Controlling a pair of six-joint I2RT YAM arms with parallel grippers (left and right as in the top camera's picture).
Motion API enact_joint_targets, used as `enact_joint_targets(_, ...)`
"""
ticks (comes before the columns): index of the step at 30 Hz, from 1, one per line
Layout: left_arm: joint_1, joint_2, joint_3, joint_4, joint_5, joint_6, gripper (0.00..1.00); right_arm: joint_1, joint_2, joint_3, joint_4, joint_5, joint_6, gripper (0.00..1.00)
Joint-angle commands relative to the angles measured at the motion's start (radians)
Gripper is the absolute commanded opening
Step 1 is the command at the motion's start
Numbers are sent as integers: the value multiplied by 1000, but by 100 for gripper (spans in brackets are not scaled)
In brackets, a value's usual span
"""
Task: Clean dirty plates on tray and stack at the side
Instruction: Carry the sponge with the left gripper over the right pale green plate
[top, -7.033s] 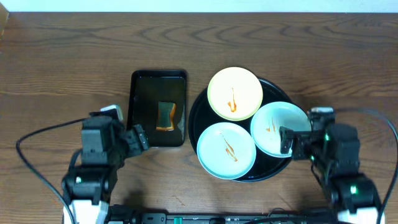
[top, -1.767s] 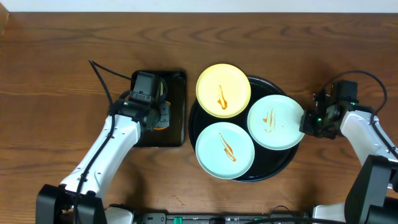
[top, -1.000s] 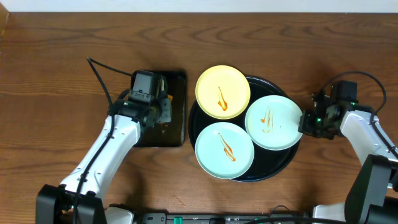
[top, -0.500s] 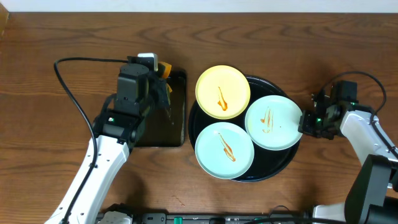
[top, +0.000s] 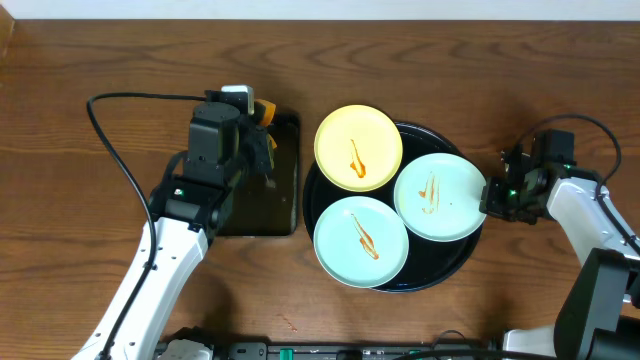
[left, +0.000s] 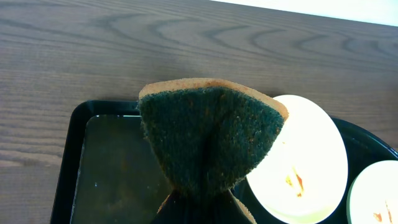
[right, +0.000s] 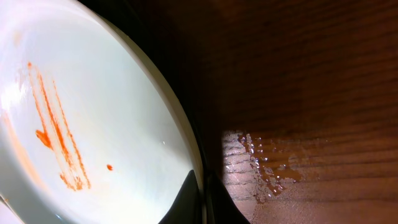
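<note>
left gripper (left: 202, 210) pinching scouring sponge (left: 208, 134) | right gripper (right: 200, 198) nipping mint-green plate (right: 93, 112) by rim | risk: thin hold; scrubbing could skid it loose

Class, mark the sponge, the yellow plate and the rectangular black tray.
sponge (left: 208, 137), left wrist view, middle of its green scouring face.
yellow plate (top: 378, 130), overhead view, clean part of its face.
rectangular black tray (left: 70, 165), left wrist view, left rim.

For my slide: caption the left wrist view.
Left gripper pinches a dark green sponge over the rectangular black tray, pale yellow round plate beyond.
</note>
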Motion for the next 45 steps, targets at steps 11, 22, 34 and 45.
enact_joint_targets(11, -4, 80, 7, -91, -11, 3, 7, 0, 7, 9, 0, -23, -2, 1)
enact_joint_targets(22, -4, 362, 7, -154, 124, -64, 8, 0, 7, 9, -4, -23, -2, 1)
enact_joint_targets(34, -116, 402, 6, -163, 160, -67, 7, 0, 6, 9, -4, -23, -2, 1)
enact_joint_targets(45, -132, 382, 7, -173, 159, -67, 8, 0, 7, 9, -4, -22, -2, 1)
